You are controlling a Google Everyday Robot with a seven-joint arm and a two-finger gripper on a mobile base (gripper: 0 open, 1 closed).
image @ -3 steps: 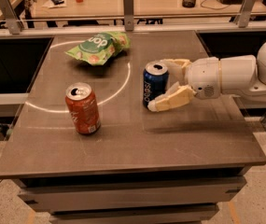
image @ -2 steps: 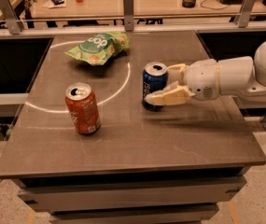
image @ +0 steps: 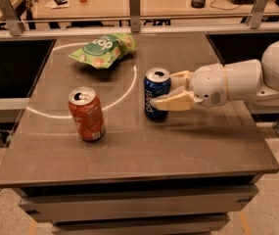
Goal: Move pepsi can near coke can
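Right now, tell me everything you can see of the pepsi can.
The pepsi can is a dark blue aluminium drink can with white vertical lettering and a silver top. It stands upright on the grey table, near its middle, apart from the coke can on the picture's left. The gripper reaches in from the picture's right, its cream fingers closed on the can, one behind and one in front.

Grey-brown table [image: 129,151] on speckled floor [image: 276,199], wooden desk [image: 168,1] behind metal posts [image: 134,9].
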